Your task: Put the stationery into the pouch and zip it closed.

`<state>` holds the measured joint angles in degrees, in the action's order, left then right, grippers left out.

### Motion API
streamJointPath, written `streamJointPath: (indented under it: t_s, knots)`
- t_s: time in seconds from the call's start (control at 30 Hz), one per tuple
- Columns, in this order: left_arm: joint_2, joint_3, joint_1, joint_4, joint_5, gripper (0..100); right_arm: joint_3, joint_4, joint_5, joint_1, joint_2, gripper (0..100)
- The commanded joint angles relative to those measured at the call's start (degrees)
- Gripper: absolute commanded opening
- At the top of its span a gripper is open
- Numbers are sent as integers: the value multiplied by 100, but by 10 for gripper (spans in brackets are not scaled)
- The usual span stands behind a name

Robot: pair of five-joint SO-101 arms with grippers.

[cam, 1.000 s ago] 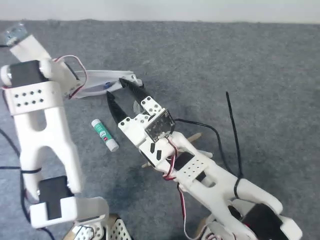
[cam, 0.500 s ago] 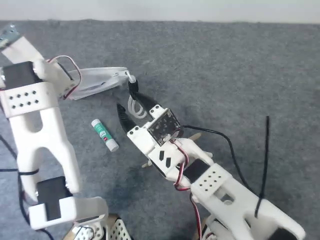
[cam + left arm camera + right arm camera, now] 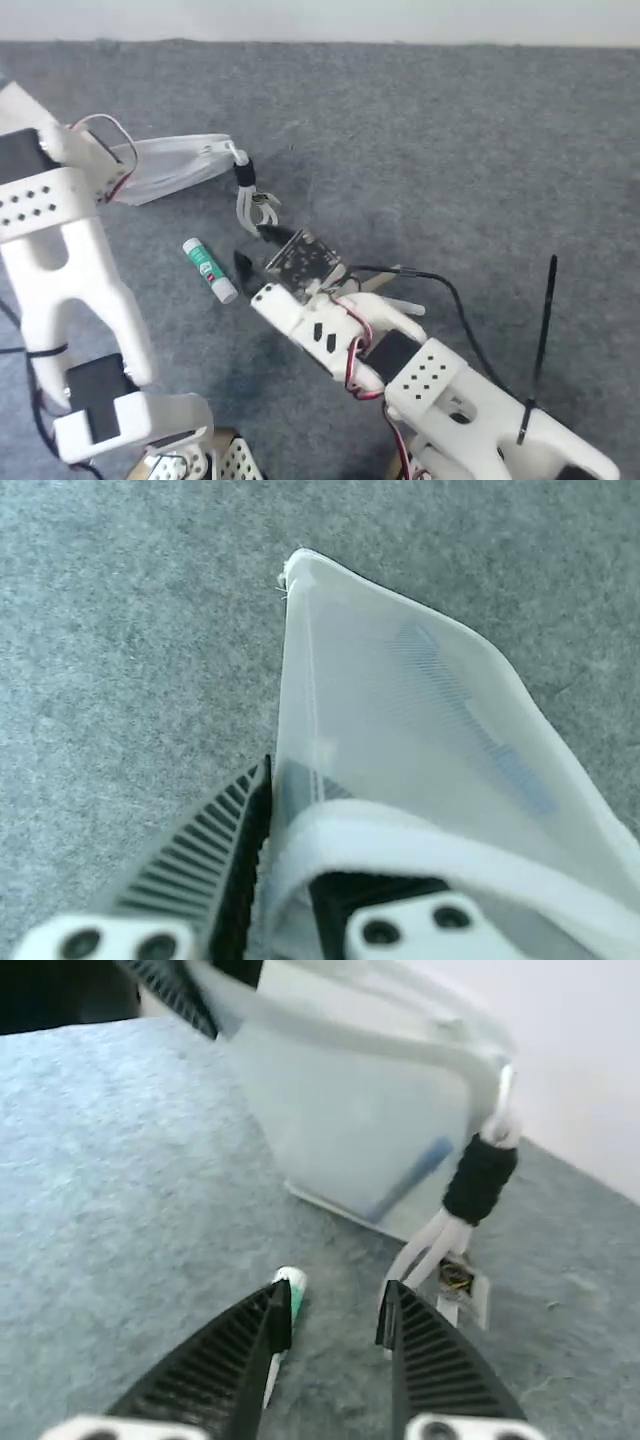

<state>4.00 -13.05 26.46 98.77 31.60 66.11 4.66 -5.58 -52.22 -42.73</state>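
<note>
The white mesh pouch (image 3: 170,165) hangs off the carpet at the left, and my left gripper (image 3: 290,820) is shut on its edge. A blue pen (image 3: 470,710) shows through the mesh. From the pouch's free end dangles a black zipper pull with a white cord (image 3: 248,205). My right gripper (image 3: 258,250) is open just below that cord, whose end (image 3: 420,1255) lies by one fingertip. A green and white glue stick (image 3: 209,270) lies on the carpet left of the right gripper.
A thin wooden stick (image 3: 385,273) lies partly under the right arm. Grey carpet (image 3: 450,130) covers the table, with free room at the back and right. The left arm's white frame (image 3: 70,270) stands at the left edge.
The left arm has drawn the pouch leftward. My right gripper has backed away from the pouch's end toward the front and its fingers have stayed about as far apart; the cord now sits beyond the tips.
</note>
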Motion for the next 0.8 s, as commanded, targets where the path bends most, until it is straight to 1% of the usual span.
streamJointPath:
  t_s: [0.0,0.13,0.33,0.6,0.77]
  knots:
    - [114,-127,114,-141,9,9,-53,224,-79,-180,-189,142]
    - [105,-189,334,-141,158,9,-97,462,-88,-215,-180,143]
    - [114,-268,721,-141,290,9,-97,462,-70,-444,-48,144]
    - [105,-330,914,-132,343,9,-826,426,-53,-567,1578,145]
    - [105,-338,1125,-167,422,9,-1371,426,-53,-813,2510,145]
